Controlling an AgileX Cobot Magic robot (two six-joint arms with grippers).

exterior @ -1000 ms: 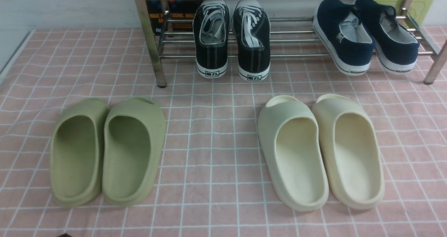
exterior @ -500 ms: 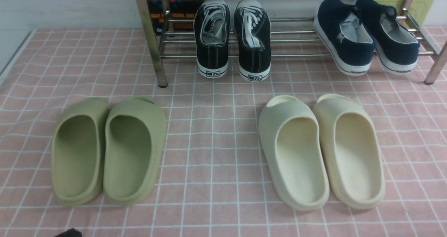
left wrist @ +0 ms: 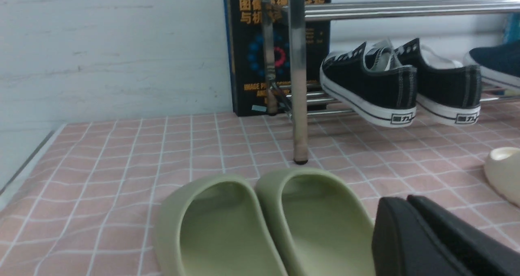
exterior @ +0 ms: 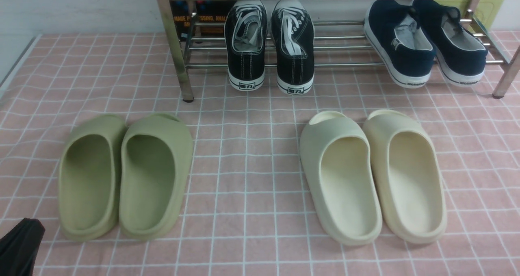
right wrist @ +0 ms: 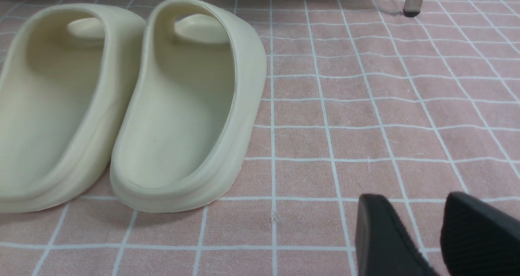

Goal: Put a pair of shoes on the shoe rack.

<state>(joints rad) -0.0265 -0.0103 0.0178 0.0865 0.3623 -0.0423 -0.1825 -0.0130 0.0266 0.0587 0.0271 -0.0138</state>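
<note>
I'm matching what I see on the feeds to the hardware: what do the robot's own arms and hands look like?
The left hand shows matte black or dark grey fingers, long and angular. The right hand has similar dark fingers with rounded tips. I see no cables or markings on them; the arms behind them can't be made out.
</note>
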